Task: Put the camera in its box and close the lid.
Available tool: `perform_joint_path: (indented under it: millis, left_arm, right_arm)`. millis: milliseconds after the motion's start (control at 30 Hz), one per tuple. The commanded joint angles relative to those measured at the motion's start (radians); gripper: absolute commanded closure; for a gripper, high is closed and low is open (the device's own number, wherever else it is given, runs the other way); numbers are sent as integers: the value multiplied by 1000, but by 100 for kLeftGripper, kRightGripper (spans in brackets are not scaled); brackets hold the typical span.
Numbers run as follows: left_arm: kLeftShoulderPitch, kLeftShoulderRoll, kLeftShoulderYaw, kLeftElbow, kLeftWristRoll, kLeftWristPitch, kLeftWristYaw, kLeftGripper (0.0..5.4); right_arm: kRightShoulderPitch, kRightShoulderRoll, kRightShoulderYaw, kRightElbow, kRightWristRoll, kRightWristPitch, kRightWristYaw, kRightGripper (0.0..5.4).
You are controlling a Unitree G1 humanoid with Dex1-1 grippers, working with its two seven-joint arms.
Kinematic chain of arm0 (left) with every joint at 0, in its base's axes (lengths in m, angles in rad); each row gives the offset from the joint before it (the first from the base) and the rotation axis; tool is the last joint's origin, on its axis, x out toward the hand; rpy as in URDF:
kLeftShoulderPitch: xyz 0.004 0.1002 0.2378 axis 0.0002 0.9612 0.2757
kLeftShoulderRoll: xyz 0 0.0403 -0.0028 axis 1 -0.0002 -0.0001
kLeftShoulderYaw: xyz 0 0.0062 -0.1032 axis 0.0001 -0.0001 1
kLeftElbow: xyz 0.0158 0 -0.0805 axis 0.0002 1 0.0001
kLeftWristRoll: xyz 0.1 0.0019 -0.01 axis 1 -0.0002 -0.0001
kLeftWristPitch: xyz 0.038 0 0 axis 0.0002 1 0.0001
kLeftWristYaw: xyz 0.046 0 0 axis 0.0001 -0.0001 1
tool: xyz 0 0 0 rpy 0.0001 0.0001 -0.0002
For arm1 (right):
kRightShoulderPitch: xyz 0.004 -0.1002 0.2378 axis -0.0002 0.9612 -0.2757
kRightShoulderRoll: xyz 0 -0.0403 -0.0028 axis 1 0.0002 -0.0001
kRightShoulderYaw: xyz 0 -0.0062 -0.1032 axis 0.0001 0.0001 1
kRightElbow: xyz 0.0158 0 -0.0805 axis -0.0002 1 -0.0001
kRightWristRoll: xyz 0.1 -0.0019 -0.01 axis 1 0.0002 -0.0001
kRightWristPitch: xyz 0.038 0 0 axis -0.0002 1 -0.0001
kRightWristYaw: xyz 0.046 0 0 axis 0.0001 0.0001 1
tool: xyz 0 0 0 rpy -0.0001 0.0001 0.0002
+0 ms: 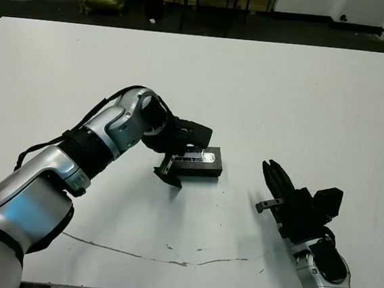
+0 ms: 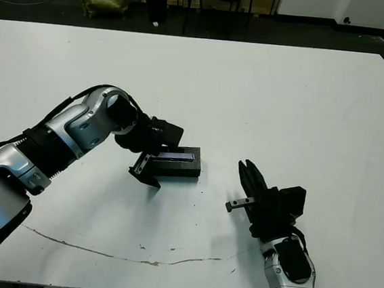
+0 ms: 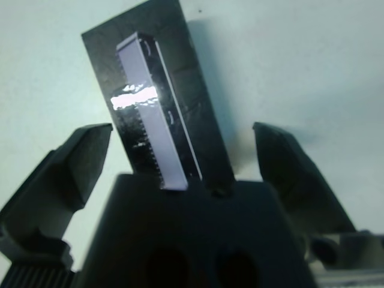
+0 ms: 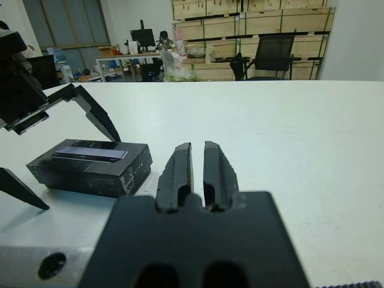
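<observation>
The box (image 1: 200, 170) lies on the white table just left of centre. The lid (image 1: 201, 157), black with a silvery-grey stripe, sits flat on top of it. The camera is hidden from every view. My left gripper (image 1: 176, 157) is open, with one finger on either side of the box's left end and neither finger touching it. In the left wrist view the striped lid (image 3: 150, 114) runs out between the spread fingers (image 3: 72, 168). My right gripper (image 1: 269, 168) is shut and holds nothing. It hovers low near the front right, a short way right of the box (image 4: 90, 174).
A thin dark crack line (image 1: 167, 259) crosses the table near its front edge. Chairs (image 4: 273, 54), crates and a seated person (image 4: 163, 39) are far beyond the table. Bare white table surface (image 1: 305, 100) stretches behind and to the right of the box.
</observation>
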Motion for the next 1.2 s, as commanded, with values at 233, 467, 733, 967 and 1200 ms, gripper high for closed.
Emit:
perform_joint_path:
  millis: [233,467,733,967,1200]
  left_arm:
    - [97,22,15,29,52,46,129,1]
    - [87,112,79,58,-12,7,4,1]
    - [166,278,199,-78,-166,90,-213,1]
    - [287,358,184,-297,-218,117,-287,1]
    - [365,388,258,-348,-258,148,-209,1]
  right_arm:
    - [12,-8,-2,12,7,17,12,540]
    - [16,-6,-4,20,13,2,20,540]
    - [17,-19,-12,20,15,13,25,540]
    - [7,-19,-11,29,21,6,36,540]
    - [9,-17,-13,22,17,9,30,540]
